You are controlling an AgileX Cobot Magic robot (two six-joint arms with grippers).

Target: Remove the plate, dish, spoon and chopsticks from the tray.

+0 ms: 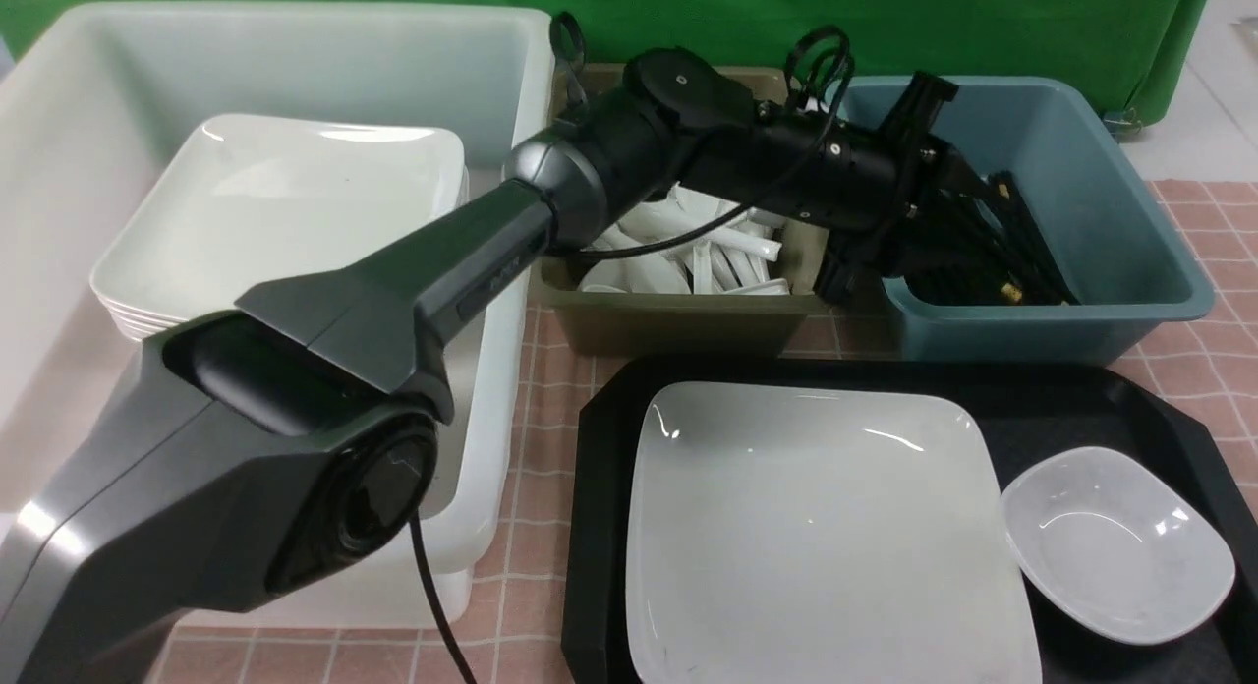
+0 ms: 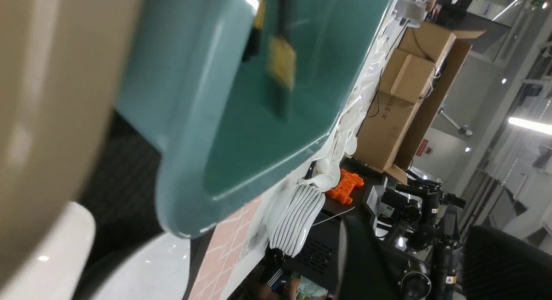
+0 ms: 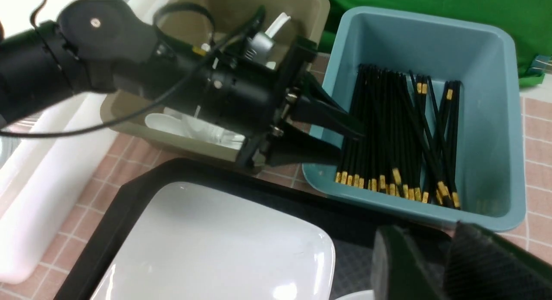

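Front view: the left pincer hangs over the near left corner of the blue bin, where chopsticks lie. Spoons fill the olive bin. The plate sits on the tray, with the dish just beside it on the right.

Left wrist view: blurred chopsticks show against the bin's floor.

Right wrist view: the left pincer is released, its fingers spread with nothing between them. The right pincer hovers above the tray, fingers slightly apart and empty.
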